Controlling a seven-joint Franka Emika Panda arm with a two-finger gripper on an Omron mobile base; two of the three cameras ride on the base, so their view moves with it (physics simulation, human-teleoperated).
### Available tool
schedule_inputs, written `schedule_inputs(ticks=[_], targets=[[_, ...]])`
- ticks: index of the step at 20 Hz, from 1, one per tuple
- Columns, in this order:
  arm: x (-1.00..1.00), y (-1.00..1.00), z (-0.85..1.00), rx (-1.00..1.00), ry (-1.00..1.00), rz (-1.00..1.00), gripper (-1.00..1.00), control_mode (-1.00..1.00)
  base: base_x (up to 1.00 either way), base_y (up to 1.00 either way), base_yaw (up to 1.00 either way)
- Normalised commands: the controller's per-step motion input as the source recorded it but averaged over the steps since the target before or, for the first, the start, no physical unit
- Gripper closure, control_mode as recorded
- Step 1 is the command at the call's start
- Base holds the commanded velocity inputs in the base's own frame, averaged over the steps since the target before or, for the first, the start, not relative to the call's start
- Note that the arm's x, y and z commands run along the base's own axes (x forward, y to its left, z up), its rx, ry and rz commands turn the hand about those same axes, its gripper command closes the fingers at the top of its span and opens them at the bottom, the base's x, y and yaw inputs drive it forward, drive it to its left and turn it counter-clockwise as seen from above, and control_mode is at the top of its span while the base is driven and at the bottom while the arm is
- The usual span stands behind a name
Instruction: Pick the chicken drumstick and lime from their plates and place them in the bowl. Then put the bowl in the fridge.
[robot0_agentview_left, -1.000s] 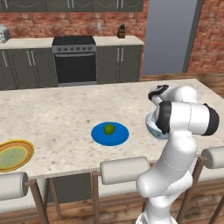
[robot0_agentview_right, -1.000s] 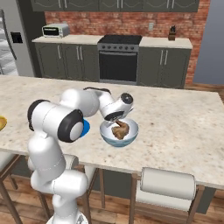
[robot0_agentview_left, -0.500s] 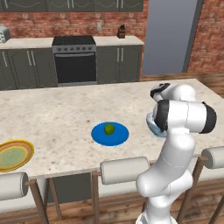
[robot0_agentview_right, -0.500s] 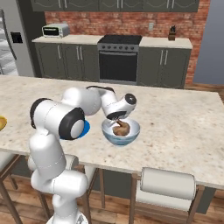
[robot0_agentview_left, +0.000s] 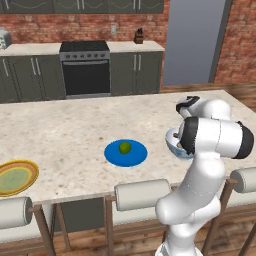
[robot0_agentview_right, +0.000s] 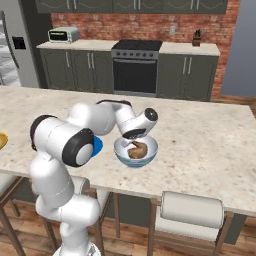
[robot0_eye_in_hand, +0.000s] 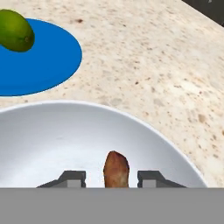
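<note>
The brown chicken drumstick lies inside the pale blue-white bowl on the island counter. My gripper hovers just over the bowl, open. In the hand view the drumstick's tapered end stands between my fingertips without touching either, above the bowl's white inside. The green lime rests on the blue plate, left of the bowl. The lime and blue plate also show in the hand view. The yellow-rimmed plate sits bare at the counter's left end.
Padded stools line the island's near edge. The black oven and dark cabinets stand along the back wall. The grey fridge is at the far left, beyond the island, with a toaster oven on the counter beside it.
My hand has stayed over the bowl. The drumstick has tipped down and settled in the bowl, and the lime and plates have not moved.
</note>
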Motion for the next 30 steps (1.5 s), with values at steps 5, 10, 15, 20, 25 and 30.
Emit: schedule_inputs(ticks=[5,10,15,20,25,30], targets=[[-0.21,0.13,0.19,-0.05,0.0,0.0,-1.0,-1.0,0.0,0.0,0.0],[-0.2,0.18,0.32,-0.08,0.0,0.0,-1.0,-1.0,0.0,0.0,0.0],[-0.31,0.22,0.29,-0.17,0.0,-0.02,-1.0,-1.0,0.0,0.0,0.0],[-0.29,0.26,0.37,-0.16,0.01,-0.05,-1.0,-1.0,0.0,0.0,0.0],[-0.27,0.28,0.46,-0.02,0.02,-0.12,-1.0,-1.0,0.0,0.0,0.0],[-0.35,0.35,0.25,0.0,0.01,-0.3,-1.0,-1.0,0.0,0.0,0.0]])
